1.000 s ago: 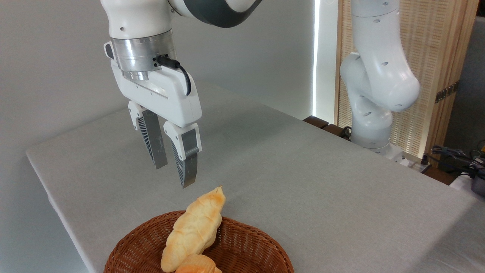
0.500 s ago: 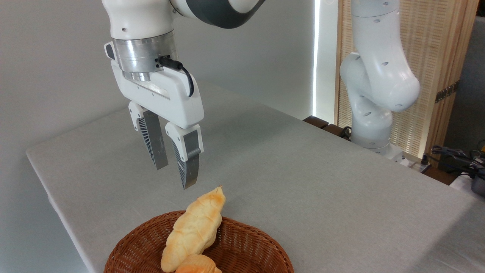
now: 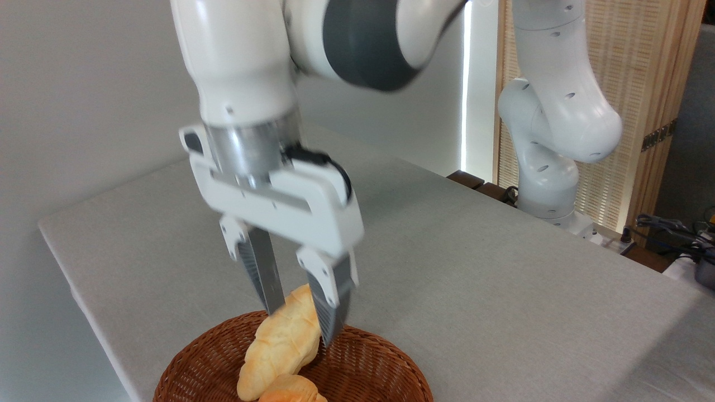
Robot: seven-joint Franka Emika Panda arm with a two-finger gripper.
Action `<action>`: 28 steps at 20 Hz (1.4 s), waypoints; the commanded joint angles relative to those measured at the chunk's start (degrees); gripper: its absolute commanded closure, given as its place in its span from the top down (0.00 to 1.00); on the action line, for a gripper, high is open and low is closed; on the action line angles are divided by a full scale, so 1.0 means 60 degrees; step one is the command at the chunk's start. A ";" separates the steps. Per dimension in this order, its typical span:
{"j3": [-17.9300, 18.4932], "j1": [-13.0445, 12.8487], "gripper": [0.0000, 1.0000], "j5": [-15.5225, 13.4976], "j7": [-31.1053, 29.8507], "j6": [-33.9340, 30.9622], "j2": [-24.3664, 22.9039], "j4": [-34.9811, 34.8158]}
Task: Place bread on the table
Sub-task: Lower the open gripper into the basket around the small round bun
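While the grey surface (image 3: 447, 268) carries a basket (image 3: 363, 368) at its near edge, the gripper (image 3: 301, 321) hangs widely parted astride the pale loaf (image 3: 279, 349); bread (image 3: 290, 391) sits in the basket, nearest.

Braided loaf (image 3: 282, 349) between end effector (image 3: 301, 326) and bun (image 3: 290, 391); bare table (image 3: 475, 279) rightward.

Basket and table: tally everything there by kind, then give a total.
Bread: 2, the long pale braided loaf and the small orange bun
Wicker basket: 1
Table: 1
Robot gripper: 1
Total: 5
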 commanded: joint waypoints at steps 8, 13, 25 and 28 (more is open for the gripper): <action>-0.0044 0.0604 1.00 -0.0719 -0.0071 0.1896 0.1309 -0.0017; -0.0293 0.0545 1.00 -0.0734 -0.0071 0.2043 0.1646 -0.0002; -0.0792 0.0545 0.38 -0.0792 -0.0013 0.2234 0.1793 0.0013; -0.0792 0.0545 0.38 -0.0894 0.0017 0.2234 0.1793 0.0027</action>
